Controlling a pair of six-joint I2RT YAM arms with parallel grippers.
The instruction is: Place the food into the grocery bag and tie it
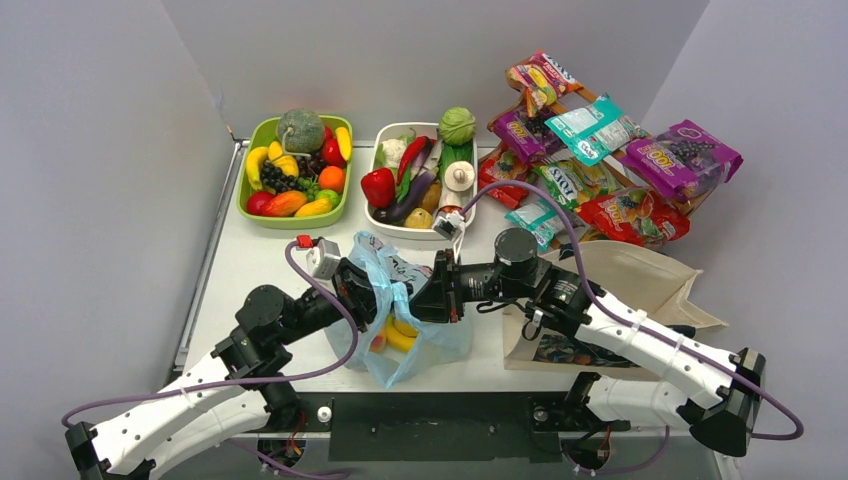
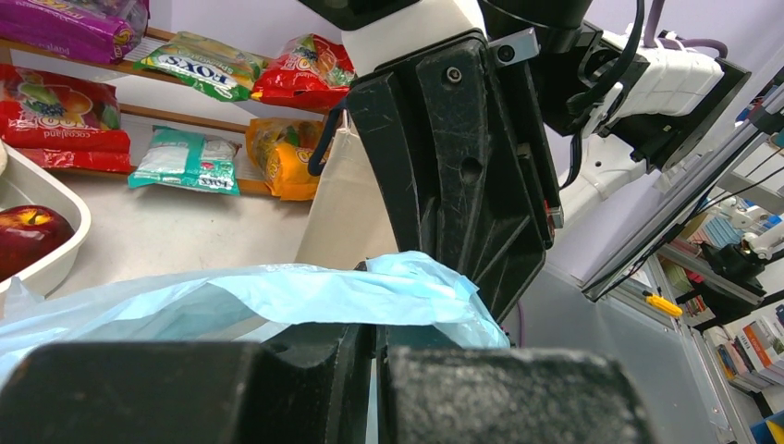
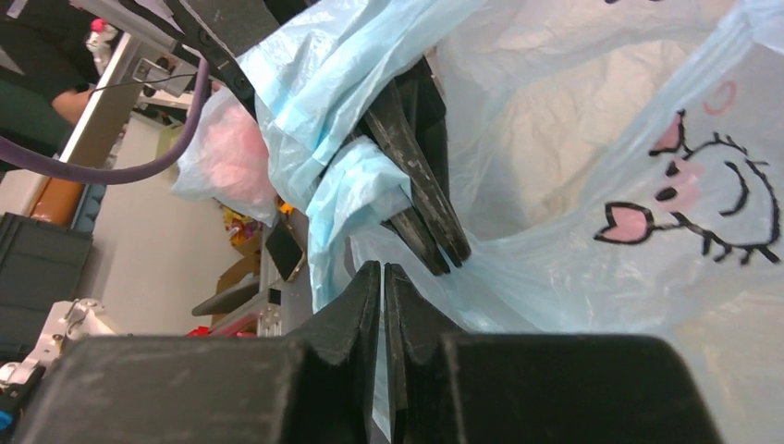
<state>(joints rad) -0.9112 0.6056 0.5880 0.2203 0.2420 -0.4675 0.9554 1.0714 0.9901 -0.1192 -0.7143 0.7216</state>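
The thin, crinkly, light-blue translucent plastic carrier bag (image 1: 420,345) sits on the white tabletop (image 1: 255,265), between the 2 arms. The left pincer (image 2: 374,344) is clenched on a bunched fold of the bag's upper plastic. The right pincer (image 3: 383,282) is nearly shut but empty, close beside the left one. A yellow banana-shaped toy (image 1: 400,335) shows through the bag wall, and a printed cartoon face (image 3: 689,208) marks the plastic. Farther back stand a green plastic tray (image 1: 245,205) of toy fruit, a white tray (image 1: 410,126) of toy vegetables and glossy printed snack packets (image 1: 690,155). A stiff beige canvas tote (image 1: 640,280) lies to the bag's right.
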